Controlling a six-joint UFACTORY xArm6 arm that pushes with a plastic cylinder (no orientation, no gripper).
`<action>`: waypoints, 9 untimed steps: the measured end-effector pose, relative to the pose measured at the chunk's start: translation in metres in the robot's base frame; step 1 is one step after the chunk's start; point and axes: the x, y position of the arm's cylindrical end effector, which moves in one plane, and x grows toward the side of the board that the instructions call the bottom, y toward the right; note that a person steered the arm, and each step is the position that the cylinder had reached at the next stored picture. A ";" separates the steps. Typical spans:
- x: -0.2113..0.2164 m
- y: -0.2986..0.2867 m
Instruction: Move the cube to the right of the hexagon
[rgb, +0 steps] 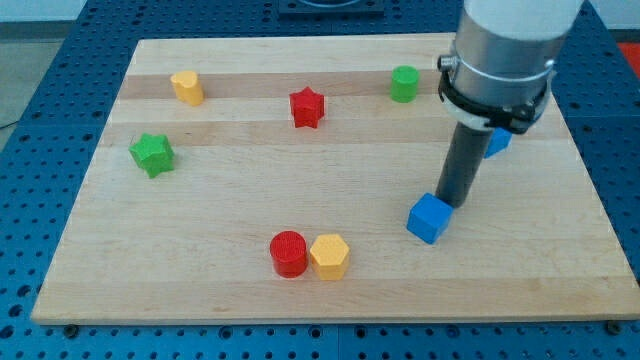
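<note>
A blue cube (428, 218) lies on the wooden board right of centre. My tip (455, 203) touches its upper right edge. A yellow hexagon (329, 257) lies near the view's bottom, left of the cube, with a red cylinder (288, 253) touching its left side. The cube sits up and to the right of the hexagon, well apart from it.
A red star (307, 107), a green cylinder (404, 84) and a yellow block (187, 87) lie near the view's top. A green star (152, 154) lies at the left. Another blue block (497, 142) peeks out behind the arm. The board's edge (330, 318) runs along the bottom.
</note>
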 end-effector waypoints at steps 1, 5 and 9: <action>-0.012 -0.018; 0.062 -0.029; 0.093 0.011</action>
